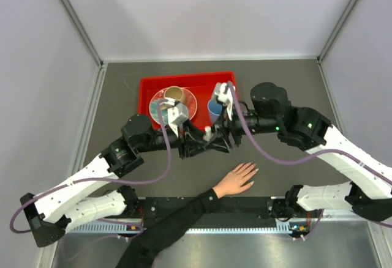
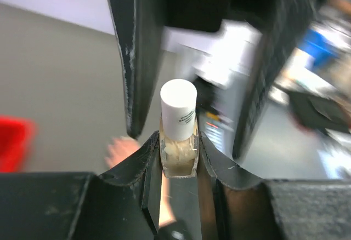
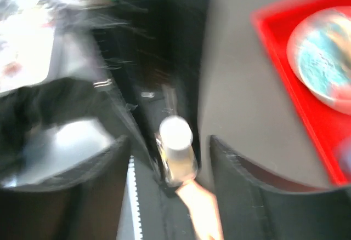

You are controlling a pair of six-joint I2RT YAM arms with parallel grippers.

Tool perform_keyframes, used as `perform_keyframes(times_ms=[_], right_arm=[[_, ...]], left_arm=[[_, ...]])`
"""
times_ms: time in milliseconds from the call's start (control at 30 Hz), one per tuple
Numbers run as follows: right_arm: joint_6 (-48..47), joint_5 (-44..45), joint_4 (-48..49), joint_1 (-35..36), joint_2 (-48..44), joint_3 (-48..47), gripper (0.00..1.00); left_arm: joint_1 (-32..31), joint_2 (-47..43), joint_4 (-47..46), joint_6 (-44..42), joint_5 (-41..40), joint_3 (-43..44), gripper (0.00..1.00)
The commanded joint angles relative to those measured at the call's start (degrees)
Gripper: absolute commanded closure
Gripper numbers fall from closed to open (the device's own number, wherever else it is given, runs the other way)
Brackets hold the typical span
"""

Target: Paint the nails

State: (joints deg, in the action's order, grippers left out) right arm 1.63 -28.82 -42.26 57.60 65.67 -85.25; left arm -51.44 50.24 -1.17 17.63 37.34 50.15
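Observation:
A light-skinned hand (image 1: 236, 180) with a black sleeve lies palm down on the table, its fingers spread toward the back; the nails (image 1: 254, 169) are too small to make out. My left gripper (image 1: 204, 144) is shut on a small nail polish bottle (image 2: 178, 152) with a white cap (image 2: 179, 106), held above the table behind the hand. My right gripper (image 1: 215, 136) faces it with its jaws open on either side of the cap (image 3: 175, 133), not touching it. The right gripper's fingers (image 2: 137, 59) show in the left wrist view. The hand is blurred in both wrist views.
A red tray (image 1: 147, 87) stands at the back of the table. It holds a plate (image 1: 190, 100) with a brown cup (image 1: 174, 93) and a blue cup (image 1: 214, 109). The person's arm (image 1: 171, 225) crosses the near edge between the two arm bases.

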Motion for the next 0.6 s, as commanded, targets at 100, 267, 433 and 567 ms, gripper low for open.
perform_keyframes(times_ms=[100,267,433,567], right_arm=[[27.01,35.92,-3.97,2.07,5.69,-5.97,0.36],[26.59,50.18,-6.43,7.96,9.47,-12.03,0.39],[25.71,50.61,-6.87,7.87,9.74,-13.54,0.52],[25.00,52.11,-5.55,7.87,8.86,-12.39,0.51]], left_arm=[[0.20,-0.94,2.40,-6.10,-39.43,1.09,1.00],[0.11,1.96,1.61,-7.34,-40.68,1.88,1.00],[0.11,2.59,2.66,-7.17,-41.21,1.71,1.00],[0.11,1.62,3.37,-6.82,-41.05,0.92,1.00]])
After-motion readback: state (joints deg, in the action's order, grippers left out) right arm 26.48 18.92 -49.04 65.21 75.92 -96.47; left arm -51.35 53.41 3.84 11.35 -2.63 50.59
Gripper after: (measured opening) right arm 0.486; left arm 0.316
